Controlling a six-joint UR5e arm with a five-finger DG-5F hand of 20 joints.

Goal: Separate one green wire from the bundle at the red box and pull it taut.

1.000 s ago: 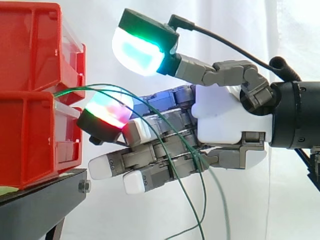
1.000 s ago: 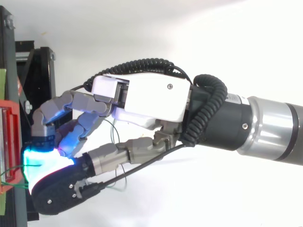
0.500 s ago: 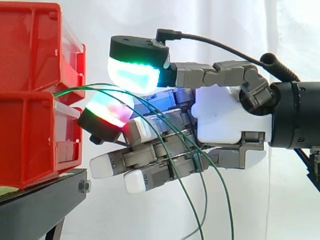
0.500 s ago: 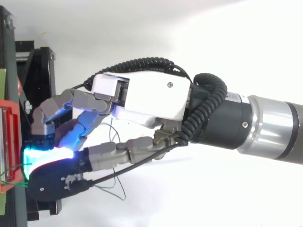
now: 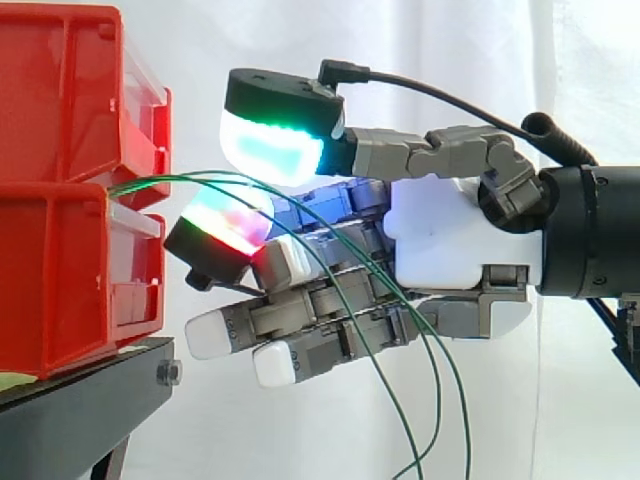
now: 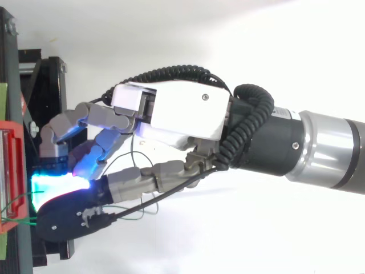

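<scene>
Facing the red bins [image 5: 60, 270], the hand [image 5: 460, 240] holds its fingers [image 5: 300, 310] partly curled; green wires [image 5: 150, 181] leave the lower bin, run through the gap beneath the thumb pad [image 5: 270, 145], then hang down.

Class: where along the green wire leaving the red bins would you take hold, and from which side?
Probably best to take the green wire on its bare, near-level stretch just outside the red bins. Pinch it from above and below, coming in from the view's right, where the hand is. Farther along, the wire sags slack.
</scene>
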